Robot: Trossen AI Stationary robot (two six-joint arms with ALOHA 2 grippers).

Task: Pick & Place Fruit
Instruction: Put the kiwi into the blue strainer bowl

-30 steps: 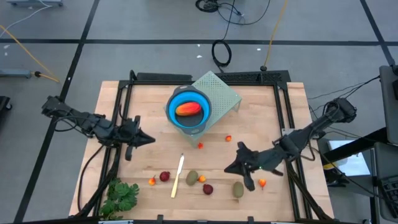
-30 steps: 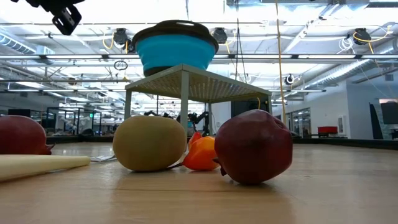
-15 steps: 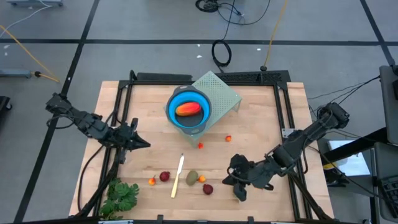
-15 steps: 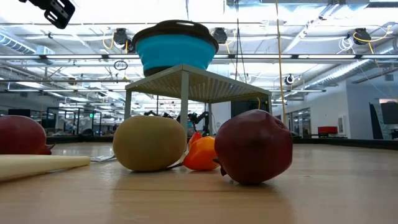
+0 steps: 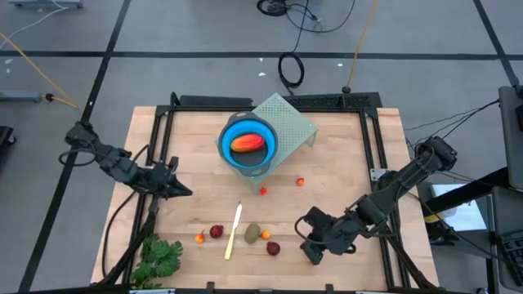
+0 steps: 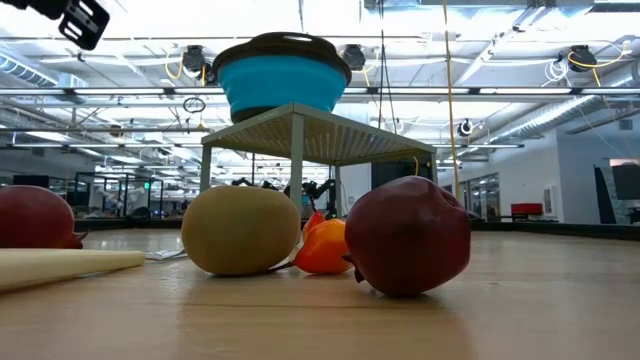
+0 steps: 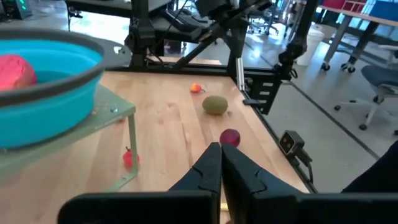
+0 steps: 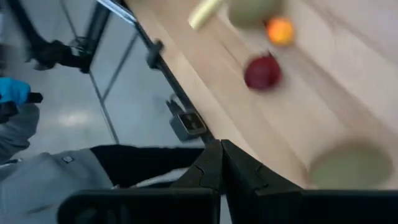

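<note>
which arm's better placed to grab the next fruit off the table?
Right. The right gripper is beside the green oval and near a dark red ball. The left gripper hangs at the table's left side, farther from any loose piece.

Wooden table (image 5: pixel 343 151) with black frame rails. Blue bowl (image 5: pixel 248 144) sits on a pale green perforated stand (image 5: pixel 292 124), far centre. Leafy green bunch (image 5: pixel 158 259) at near-left corner. Thin cream stick (image 5: pixel 234 232) lies near centre. Cable coil (image 5: pixel 291 69) on floor beyond table.
</note>
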